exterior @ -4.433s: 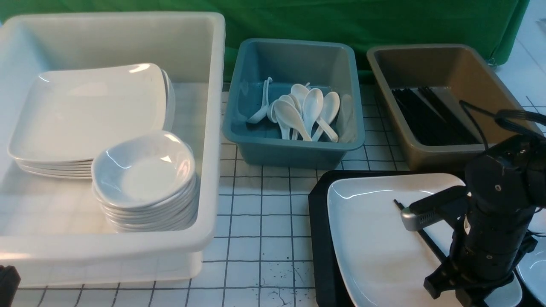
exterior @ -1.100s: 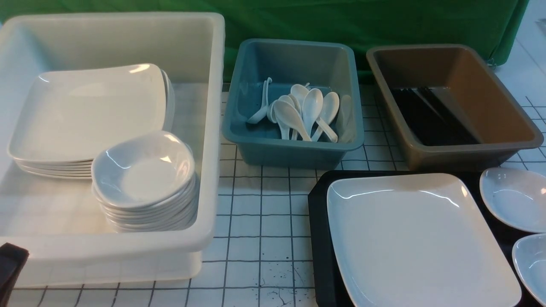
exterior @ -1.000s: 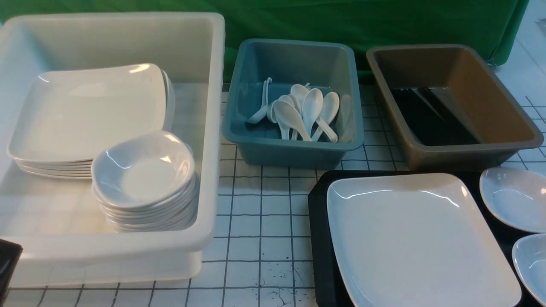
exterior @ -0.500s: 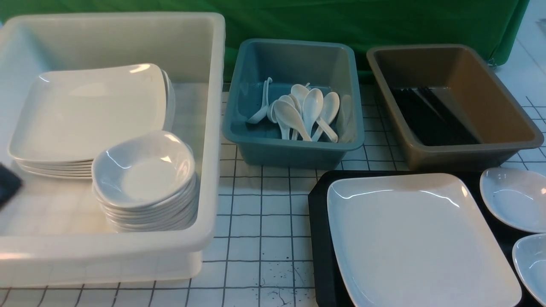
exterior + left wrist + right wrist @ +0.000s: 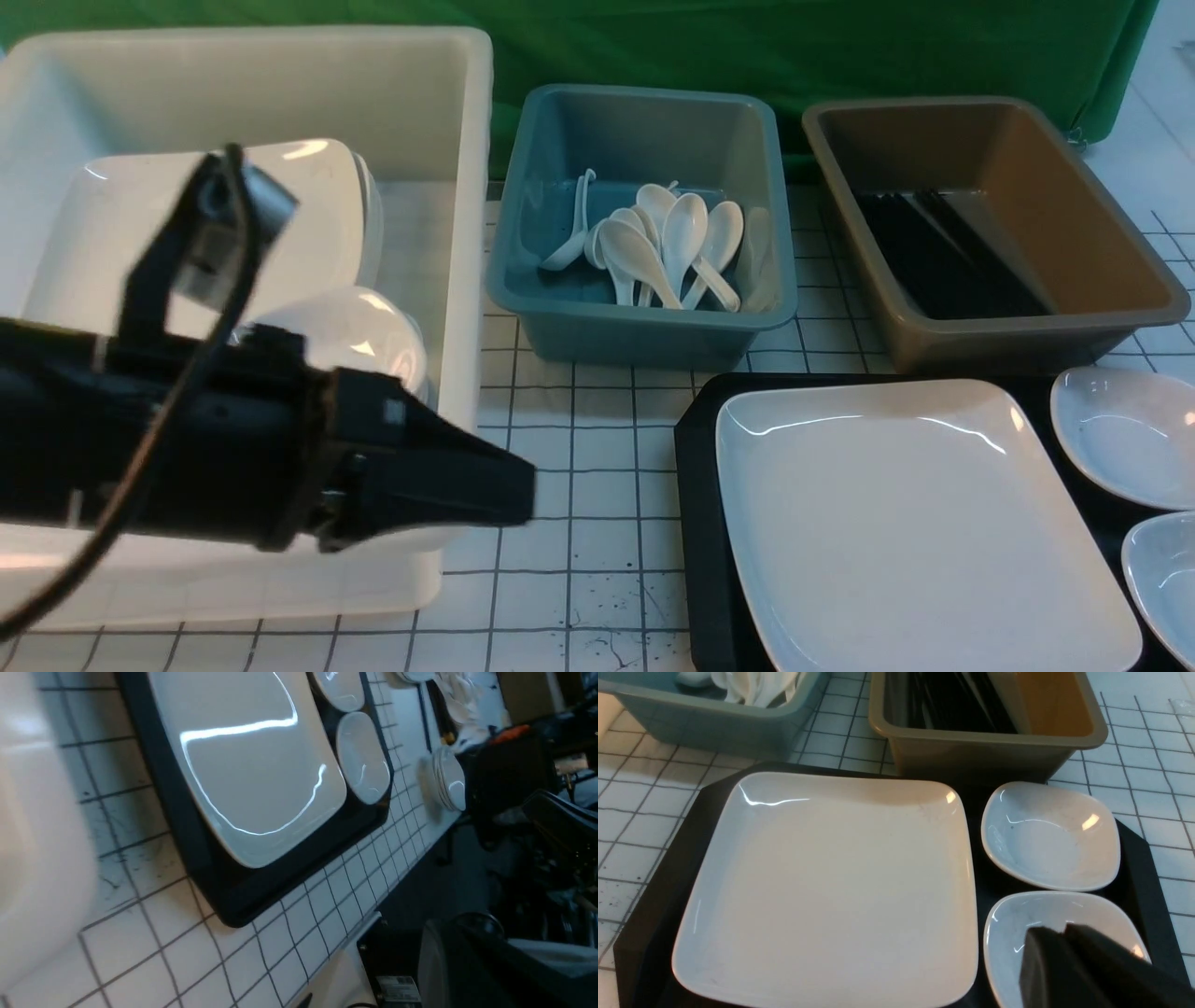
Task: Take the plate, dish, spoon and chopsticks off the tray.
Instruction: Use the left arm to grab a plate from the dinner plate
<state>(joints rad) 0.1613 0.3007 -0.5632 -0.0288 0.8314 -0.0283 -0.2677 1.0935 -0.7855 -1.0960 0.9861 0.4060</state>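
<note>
Green cloth [image 5: 747, 47] hung behind a white table [image 5: 579, 439] ruled in squares. On the table's right side lay the black tray [image 5: 698, 523]. The plate [image 5: 896, 523] lay flat on the tray's left part, with the far dish [image 5: 1125, 434] and the near dish [image 5: 1162, 574] just beside it on the right part. No spoon and no chopsticks showed on the tray. Beyond it, spoons [image 5: 672, 243] lay in the teal tub [image 5: 644, 327] and chopsticks [image 5: 943, 266] in the brown tub [image 5: 1008, 341].

I judged that the plate was the step in hand. The left claw [image 5: 509, 490] hung over the table between the white tub [image 5: 476, 280] and the tray. It pointed toward the plate, apart from it, with its fingers pressed together and nothing held. For the next move it would need to open and take the plate's left rim. That rim was shallow and glossy, so the grip might slip.

The right claw [image 5: 1057, 933] showed over the near dish, its fingers close together with no gap that I could see, and it was empty.

The white tub's high wall stood in the way to the stack of plates [image 5: 327, 177]. So did the stack of dishes [image 5: 383, 336] just inside it.
</note>
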